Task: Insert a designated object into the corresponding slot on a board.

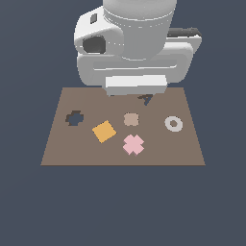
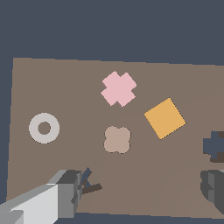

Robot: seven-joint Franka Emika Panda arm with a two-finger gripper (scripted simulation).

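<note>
Exterior view: brown board (image 1: 57, 149) lying flat, carrying all pieces. Pink cross (image 1: 133, 144) resting on the board surface near the edge closest to the camera, just beside the orange square tile (image 1: 104, 131) and the tan rounded-cross piece (image 1: 131, 119). Cross-shaped slot (image 1: 74, 117) well apart from the pink cross, beyond the orange tile toward the exterior view's left. White ring (image 1: 173, 123) toward the exterior view's right of the pink cross. Dark letter-A shape (image 1: 146, 99) partly hidden under the arm.

Wrist view: end effector (image 2: 144, 190) open, fingers (image 2: 65, 192) spread wide, holding nothing. Pink cross (image 2: 118, 89) untouched, apart from both fingers. Slot (image 2: 214, 145) beside the darker finger, empty.
</note>
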